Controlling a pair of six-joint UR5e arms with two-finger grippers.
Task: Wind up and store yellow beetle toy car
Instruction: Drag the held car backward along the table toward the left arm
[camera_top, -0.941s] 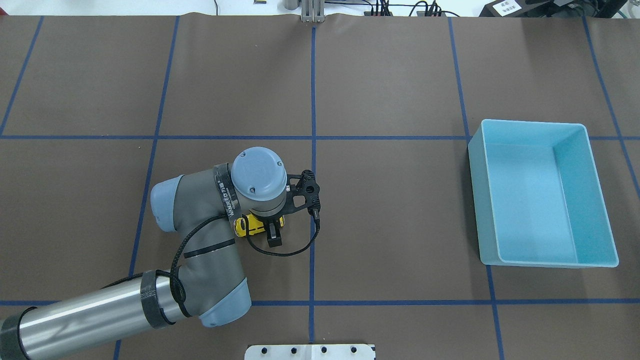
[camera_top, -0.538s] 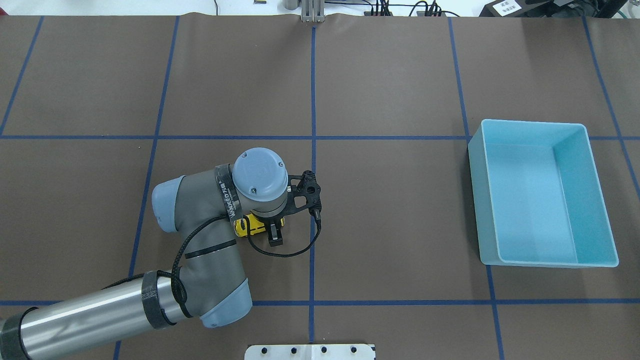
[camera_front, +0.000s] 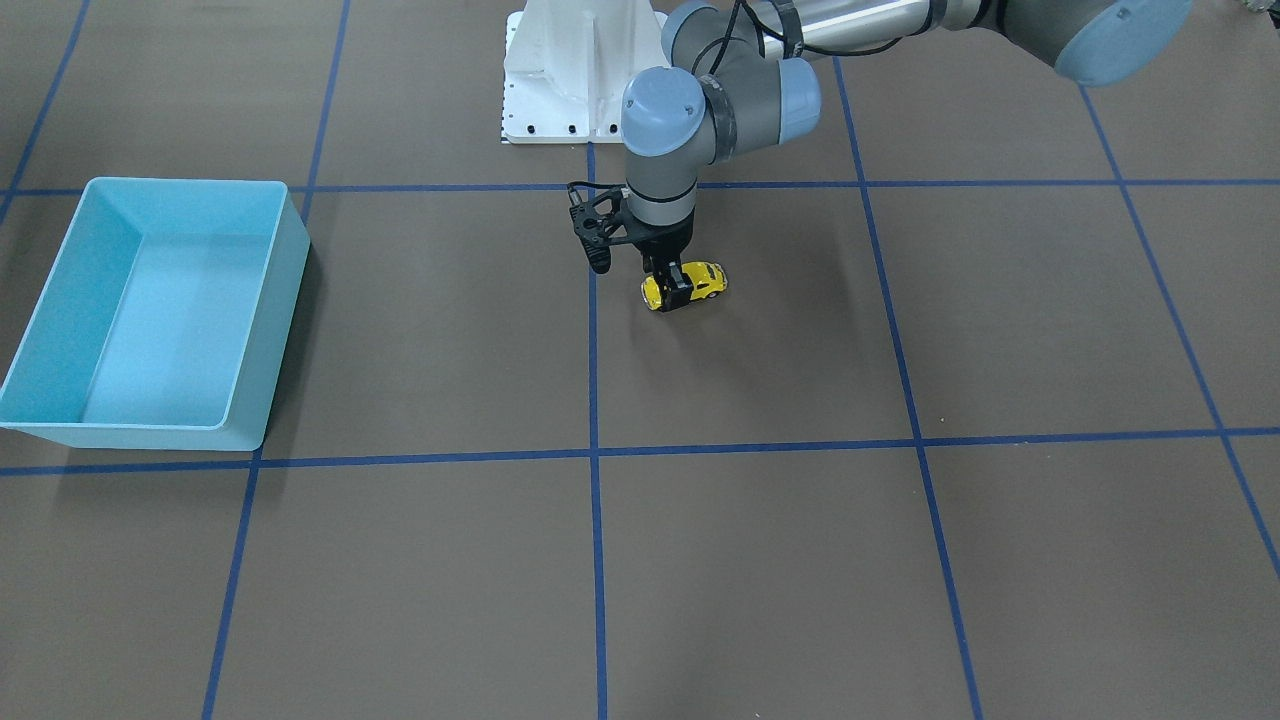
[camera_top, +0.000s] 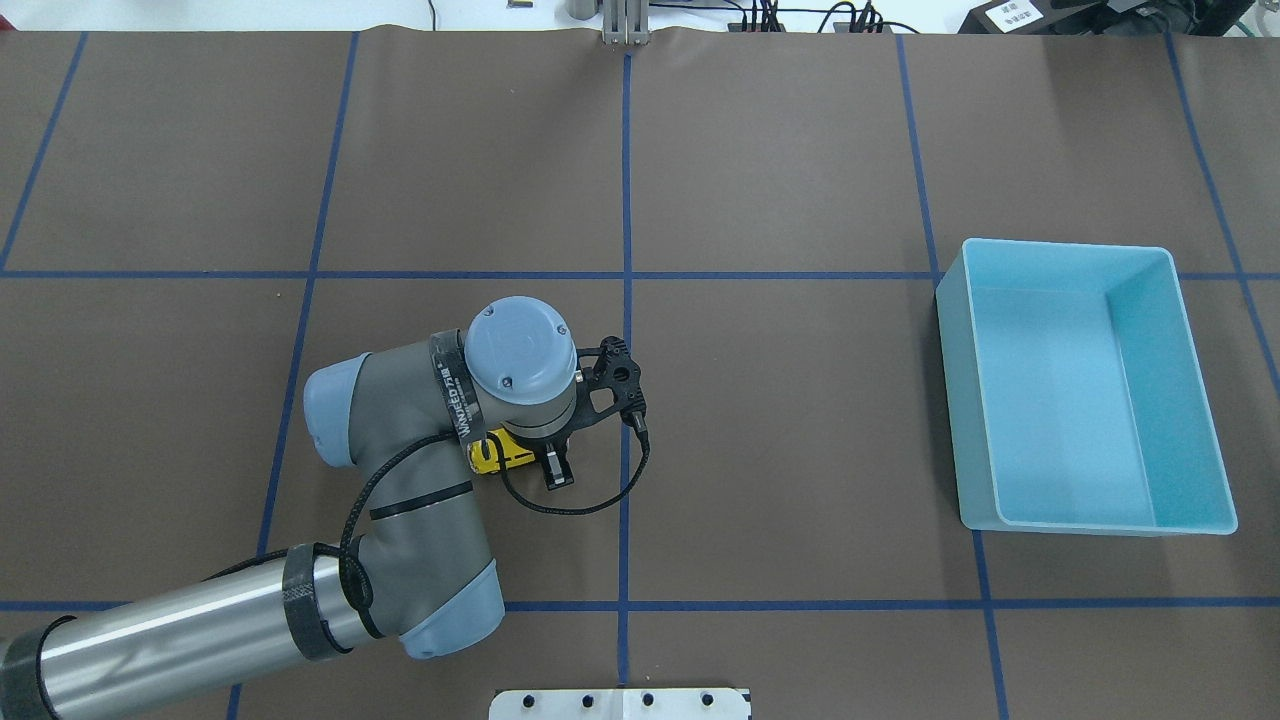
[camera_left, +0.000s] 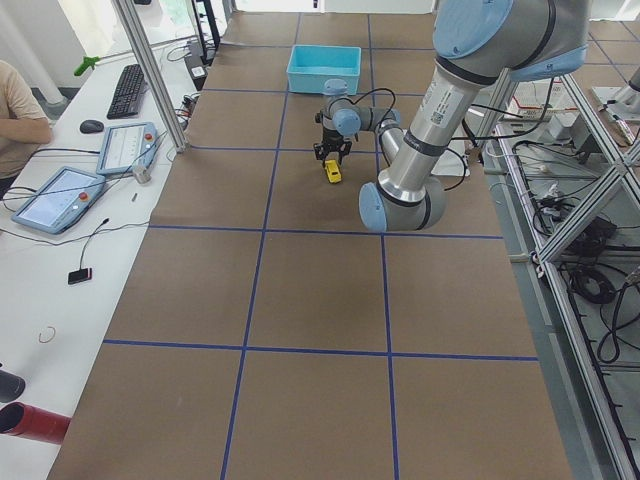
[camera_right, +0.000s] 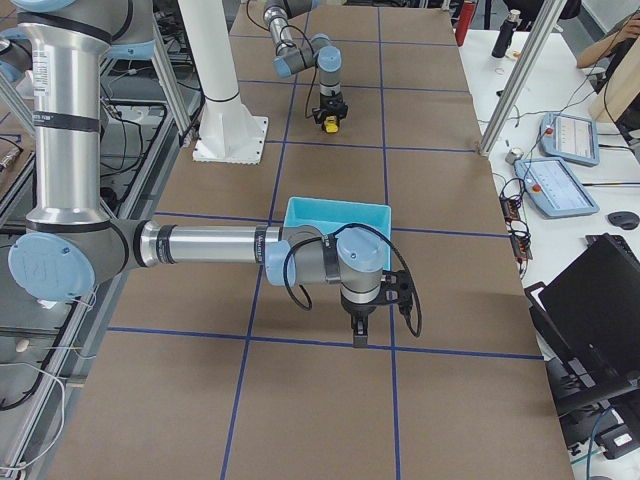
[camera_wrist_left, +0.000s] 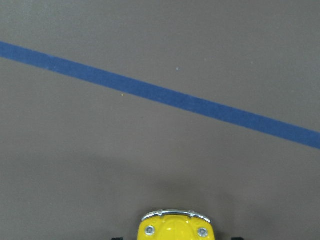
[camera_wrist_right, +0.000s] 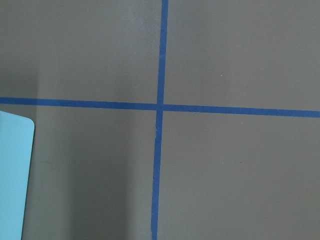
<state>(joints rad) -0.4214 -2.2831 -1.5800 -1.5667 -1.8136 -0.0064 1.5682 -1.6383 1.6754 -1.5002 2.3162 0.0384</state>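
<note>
Yellow beetle toy car, glossy and dome-backed with a chrome bumper, sits on the matte brown worktop near its middle, somewhat toward the robot-side edge and close to a blue tape line. The left claw points straight down, its slim black fingers closing around the car's sides. A smooth, rectangular light-blue plastic bin stands toward the worktop's end on the robot's right. The right claw hangs beyond it, empty, and I cannot tell how far open it is.
</note>
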